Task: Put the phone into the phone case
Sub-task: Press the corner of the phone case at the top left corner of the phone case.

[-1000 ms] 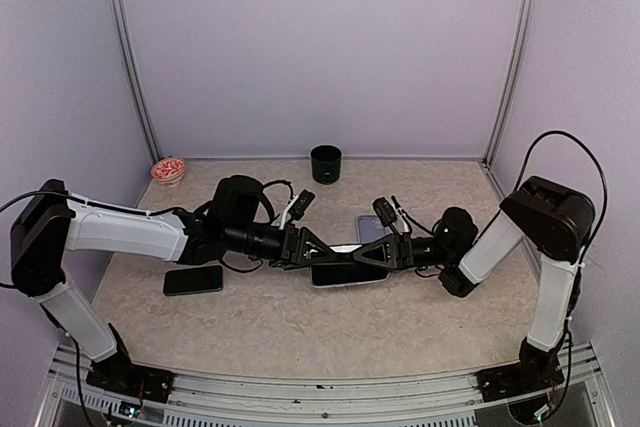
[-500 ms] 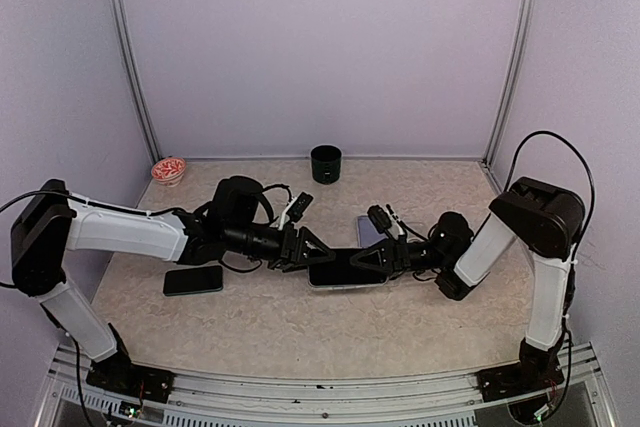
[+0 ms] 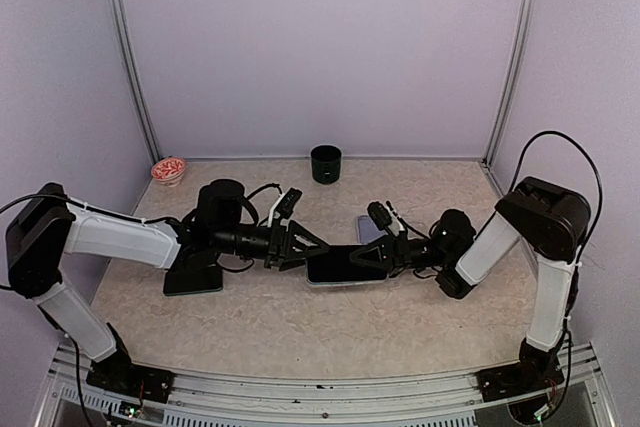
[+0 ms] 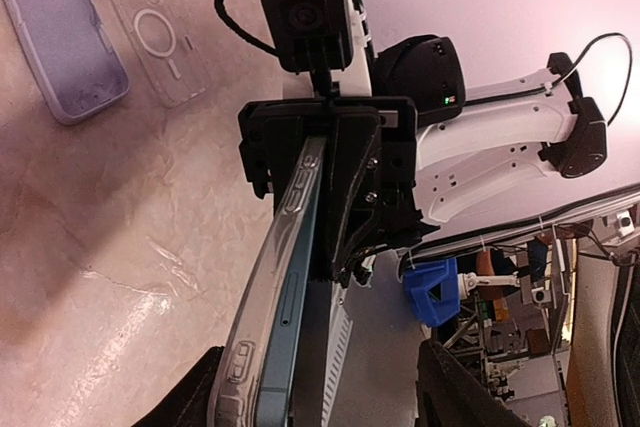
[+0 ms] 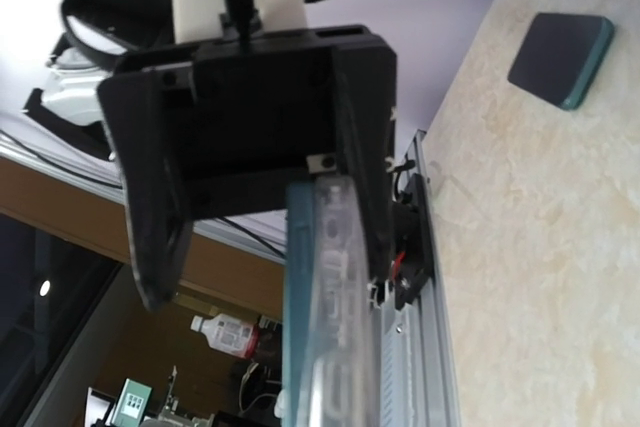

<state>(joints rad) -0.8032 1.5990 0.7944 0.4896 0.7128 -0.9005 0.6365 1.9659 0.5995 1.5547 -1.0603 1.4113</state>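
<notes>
The phone, teal-edged with a clear phone case against its back, hangs flat a little above the table between both grippers. My right gripper is shut on its right end, and its black fingers show clamped on the phone in the left wrist view. My left gripper is open around the left end. In the left wrist view the phone runs edge-on close to one finger. In the right wrist view the phone and case rest against one left finger.
A dark phone lies under the left arm and also shows in the right wrist view. A purple case and a second clear case lie behind the grippers. A dark green cup and a small red-white bowl stand at the back.
The left arm has drawn back to the left and its jaws have spread. The right gripper has moved a little left with the phone.
</notes>
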